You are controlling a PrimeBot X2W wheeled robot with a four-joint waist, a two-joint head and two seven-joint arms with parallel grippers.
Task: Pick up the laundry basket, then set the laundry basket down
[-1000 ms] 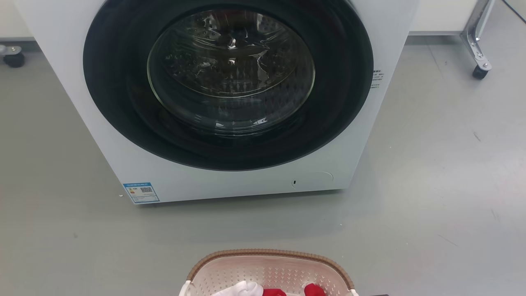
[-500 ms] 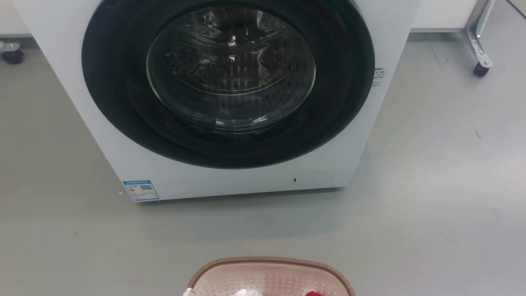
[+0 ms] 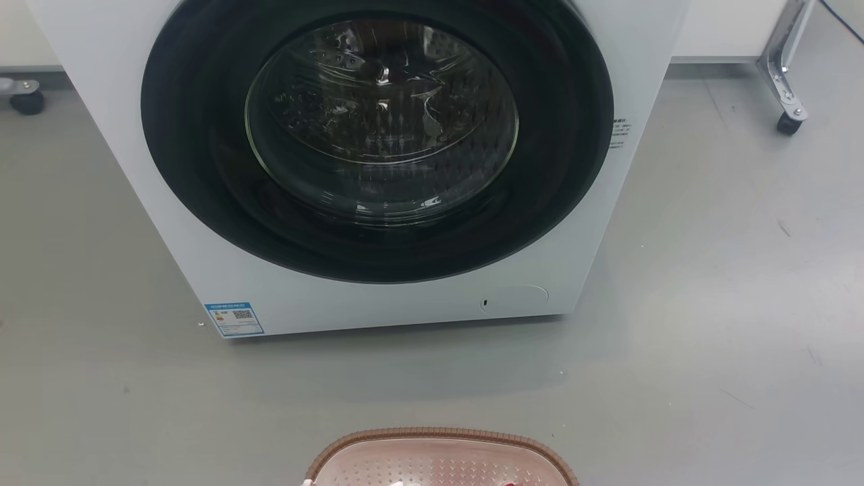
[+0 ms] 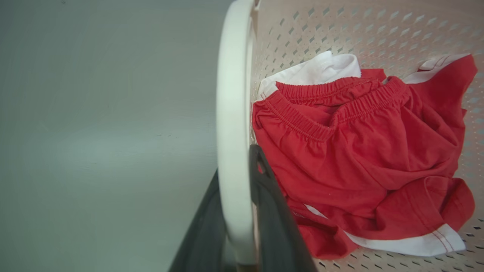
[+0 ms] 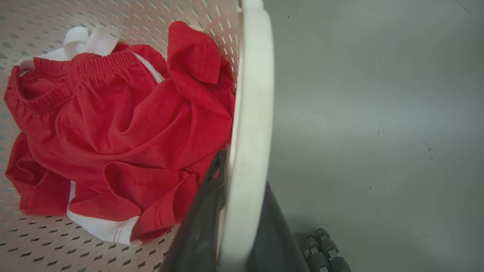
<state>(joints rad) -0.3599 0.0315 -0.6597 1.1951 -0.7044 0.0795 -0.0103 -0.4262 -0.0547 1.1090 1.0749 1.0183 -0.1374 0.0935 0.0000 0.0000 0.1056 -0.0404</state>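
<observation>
In front of the white washer (image 3: 378, 297), at the near edge of the head view, the oval laundry basket (image 3: 439, 433) is seen, its perforated pale pink wall topped by a brown woven-look rim. Its smooth white left handle (image 4: 231, 113) is clamped between the dark fingers of the left gripper (image 4: 235, 181), and the right handle (image 5: 252, 113) is gripped likewise by the right gripper (image 5: 245, 177). Crumpled red shorts (image 4: 359, 151) with a gathered waistband and a white garment (image 4: 321, 68) are held inside. Whether the basket rests on the matte grey floor (image 3: 709, 304) cannot be told.

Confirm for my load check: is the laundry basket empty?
No, a red garment with white trim lies inside the laundry basket.
</observation>
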